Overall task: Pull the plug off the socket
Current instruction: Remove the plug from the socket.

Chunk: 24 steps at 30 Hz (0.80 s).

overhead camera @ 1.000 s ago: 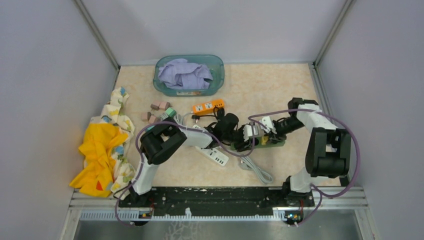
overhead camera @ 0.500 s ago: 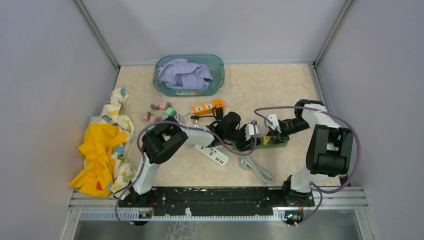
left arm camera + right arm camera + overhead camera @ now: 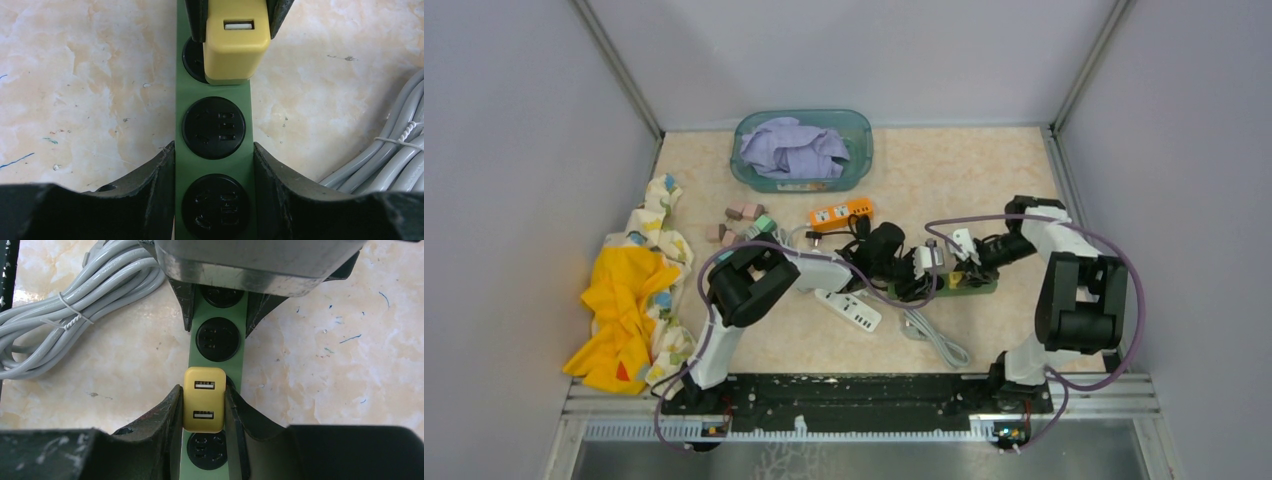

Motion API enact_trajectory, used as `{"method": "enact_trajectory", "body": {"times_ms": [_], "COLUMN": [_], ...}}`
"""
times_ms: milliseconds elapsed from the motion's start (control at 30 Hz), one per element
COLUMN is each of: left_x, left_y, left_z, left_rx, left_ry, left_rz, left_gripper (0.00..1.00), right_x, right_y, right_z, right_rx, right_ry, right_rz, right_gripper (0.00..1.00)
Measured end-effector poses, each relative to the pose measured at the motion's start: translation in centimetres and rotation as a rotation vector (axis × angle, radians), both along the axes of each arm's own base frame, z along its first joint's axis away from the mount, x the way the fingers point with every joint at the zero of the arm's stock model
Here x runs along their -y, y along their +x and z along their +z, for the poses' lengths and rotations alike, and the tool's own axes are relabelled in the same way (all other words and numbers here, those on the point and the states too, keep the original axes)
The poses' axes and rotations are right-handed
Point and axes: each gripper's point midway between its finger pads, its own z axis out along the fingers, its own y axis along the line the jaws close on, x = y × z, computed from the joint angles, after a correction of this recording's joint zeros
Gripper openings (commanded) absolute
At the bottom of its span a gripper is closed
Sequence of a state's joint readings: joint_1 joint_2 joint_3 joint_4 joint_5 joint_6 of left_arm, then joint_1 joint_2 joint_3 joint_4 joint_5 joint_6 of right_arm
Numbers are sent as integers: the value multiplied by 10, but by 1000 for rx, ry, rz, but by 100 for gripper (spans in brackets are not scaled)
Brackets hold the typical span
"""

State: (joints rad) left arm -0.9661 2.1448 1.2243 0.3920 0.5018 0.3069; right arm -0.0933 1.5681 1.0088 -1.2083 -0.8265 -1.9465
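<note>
One plug (image 3: 204, 400): yellow block sitting in its socket (image 3: 192, 62) on the green power strip (image 3: 215, 166), right of centre on the table (image 3: 75, 75), between the two wrists. Prongs are hidden, so I can't call it free.
Plug heading: both USB ports face straight up, so the prongs should point down into the strip. Its longer side lies along the strip, which runs roughly left to right in the overhead view.
Right gripper (image 3: 204, 405): pinched tight on the plug's two long flanks, with the strip passing underneath.
Left gripper (image 3: 214, 150): clamped across the strip's edges, with one bare socket (image 3: 214, 127) between it and the plug. That's the anchor.
Step in hand: both grips look set, so the pull itself is due.
Doing it well: draw straight up along the prongs with no twist, while the left holds the strip flat so it can't ride up. If it sticks, rock gently along the strip's length, not across it. Keep the pinch firm so the smooth yellow sides don't slip.
Grey cable bundle (image 3: 395, 150): coiled just beside the strip on the near side, apart from both grippers.
</note>
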Motion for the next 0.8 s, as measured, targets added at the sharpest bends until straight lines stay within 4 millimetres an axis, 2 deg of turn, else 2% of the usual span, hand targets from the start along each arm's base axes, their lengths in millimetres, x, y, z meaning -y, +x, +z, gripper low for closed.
{"method": "enact_trajectory", "body": {"times_ms": [800], "left_x": [-10], "left_y": [0], "left_z": [-1], "left_rx": [12], "left_ry": [8], "left_rz": [31], "left_gripper": [0], "right_x": [-9], "right_y": [1], "right_z": [-1], "right_rx": [25], "right_ry": [-28], "right_rz": [47], "right_gripper": [0]}}
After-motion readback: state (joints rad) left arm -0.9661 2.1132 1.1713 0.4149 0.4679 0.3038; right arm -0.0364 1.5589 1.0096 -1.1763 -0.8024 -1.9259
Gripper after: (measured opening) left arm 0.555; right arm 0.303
